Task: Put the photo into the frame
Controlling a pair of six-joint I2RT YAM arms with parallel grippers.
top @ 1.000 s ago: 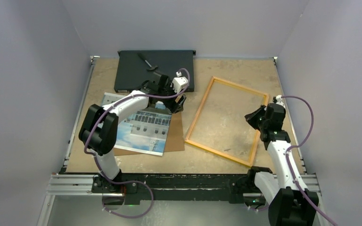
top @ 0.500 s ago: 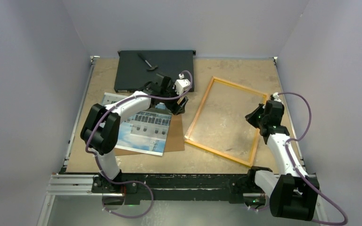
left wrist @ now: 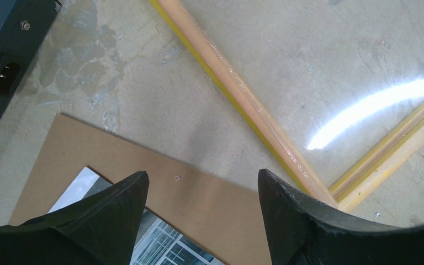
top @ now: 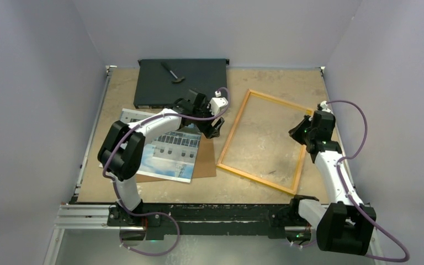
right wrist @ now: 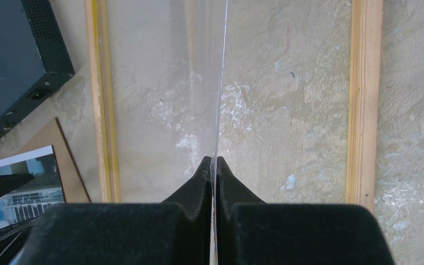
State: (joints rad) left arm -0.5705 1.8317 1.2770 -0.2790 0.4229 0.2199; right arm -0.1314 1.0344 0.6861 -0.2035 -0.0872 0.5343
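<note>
Over the tan bench (top: 118,88), the open left gripper (top: 213,130) is hovering at the two-o'clock corner of the photo (top: 165,157), moving away toward the frame; the right gripper (right wrist: 214,160) is clamping the pane (right wrist: 220,99) of the frame (top: 259,178).

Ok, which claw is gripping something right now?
The right claw, pinched shut on the edge of the thin clear pane; the left claw hangs open and empty over the flat brown backing board.

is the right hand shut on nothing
No, the right hand is shut on the thin edge of the clear pane, which runs on away from its fingertips.
</note>
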